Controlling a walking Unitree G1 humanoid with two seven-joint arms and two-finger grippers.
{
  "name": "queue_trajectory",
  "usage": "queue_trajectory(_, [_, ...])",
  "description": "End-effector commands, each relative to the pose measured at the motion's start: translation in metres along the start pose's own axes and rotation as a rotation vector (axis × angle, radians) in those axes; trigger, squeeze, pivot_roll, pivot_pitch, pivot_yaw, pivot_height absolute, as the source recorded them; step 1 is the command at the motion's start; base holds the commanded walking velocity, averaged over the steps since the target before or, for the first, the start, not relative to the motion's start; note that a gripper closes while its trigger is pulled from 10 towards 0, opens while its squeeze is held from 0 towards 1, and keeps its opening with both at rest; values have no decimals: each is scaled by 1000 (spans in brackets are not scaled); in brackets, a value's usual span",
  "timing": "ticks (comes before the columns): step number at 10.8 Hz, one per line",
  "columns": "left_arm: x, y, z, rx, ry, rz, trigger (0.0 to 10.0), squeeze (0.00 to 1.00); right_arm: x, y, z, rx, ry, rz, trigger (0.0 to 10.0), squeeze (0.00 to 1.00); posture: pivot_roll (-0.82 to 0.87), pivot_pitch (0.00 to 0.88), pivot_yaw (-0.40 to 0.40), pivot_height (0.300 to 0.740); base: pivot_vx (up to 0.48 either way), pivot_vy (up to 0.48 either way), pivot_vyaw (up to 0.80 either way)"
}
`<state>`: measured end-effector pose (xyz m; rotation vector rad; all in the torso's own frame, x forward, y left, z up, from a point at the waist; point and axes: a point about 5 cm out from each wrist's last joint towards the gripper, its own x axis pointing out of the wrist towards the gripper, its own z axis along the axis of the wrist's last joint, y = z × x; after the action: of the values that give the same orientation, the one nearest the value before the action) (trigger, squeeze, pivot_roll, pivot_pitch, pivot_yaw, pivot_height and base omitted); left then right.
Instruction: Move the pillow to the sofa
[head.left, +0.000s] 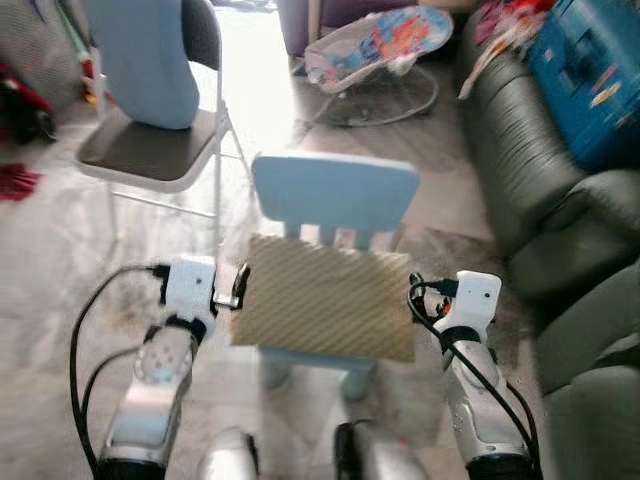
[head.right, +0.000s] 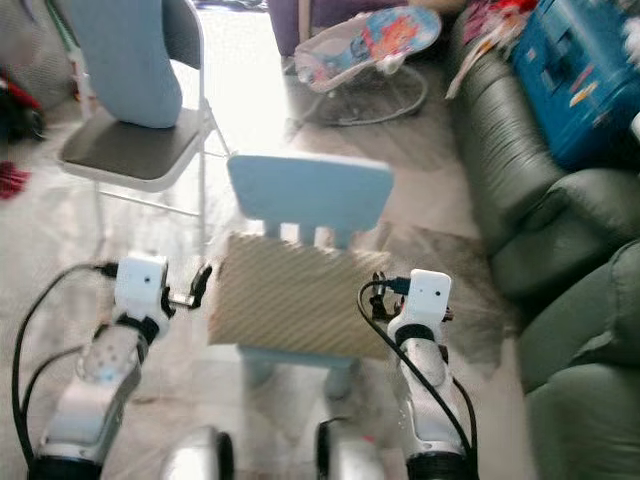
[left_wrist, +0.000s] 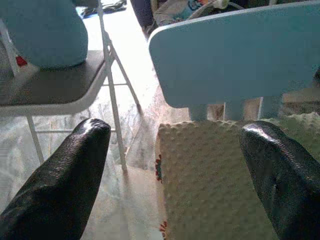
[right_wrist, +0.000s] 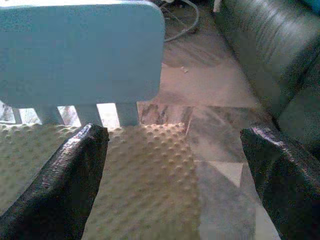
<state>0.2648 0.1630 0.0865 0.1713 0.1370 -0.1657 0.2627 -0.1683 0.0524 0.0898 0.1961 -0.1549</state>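
left and right wrist views: the left gripper (left_wrist: 170, 175) spreads its black fingers (left_wrist: 60, 185) wide over the near corner of the beige dimpled pillow (head.left: 325, 298). the right gripper (right_wrist: 175, 185), fingers likewise apart, straddles the pillow's opposite edge. the pillow lies flat on the seat of a small light-blue child's chair (head.left: 335, 195). a folding chair (head.left: 150, 150) stands beyond on the left, a dark green sofa (head.left: 545, 210) on the right, and a baby bouncer (head.left: 375, 55) further back.

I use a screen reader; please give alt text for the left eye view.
A beige pillow lies on a small light-blue chair, with the left gripper and right gripper at its two sides. A dark green sofa stands to the right.
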Motion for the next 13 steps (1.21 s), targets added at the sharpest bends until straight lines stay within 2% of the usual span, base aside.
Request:
queue_trajectory(1, [1,2,3,25,2,-18,10000,0,-4,-7,-3,12,-2,-40,10000,0,45,167,43,695,0,0,0])
queue_trajectory(3, [4,2,0,34,12,-22,10000,0,-8,-12,-5,-7,3,-43,10000,0,22,169,20,695,0,0,0])
queue_trajectory(5, [0,-4,-2,8,17,-12,10000,0,-7,-16,0,-40,-1,-18,10000,0,23,164,-21,695,0,0,0])
queue_trajectory(6, [0,-2,-2,-1,18,3,10000,0,-6,-16,2,-43,-1,-16,10000,0,25,163,-26,695,0,0,0])
queue_trajectory(10, [0,7,-1,12,17,14,10000,0,-9,-12,5,-42,5,21,10000,0,20,192,-45,620,0,0,0])
queue_trajectory(13, [2,6,3,17,10,13,10000,0,-9,-14,11,-34,-3,26,10000,0,17,206,-47,616,0,0,0])
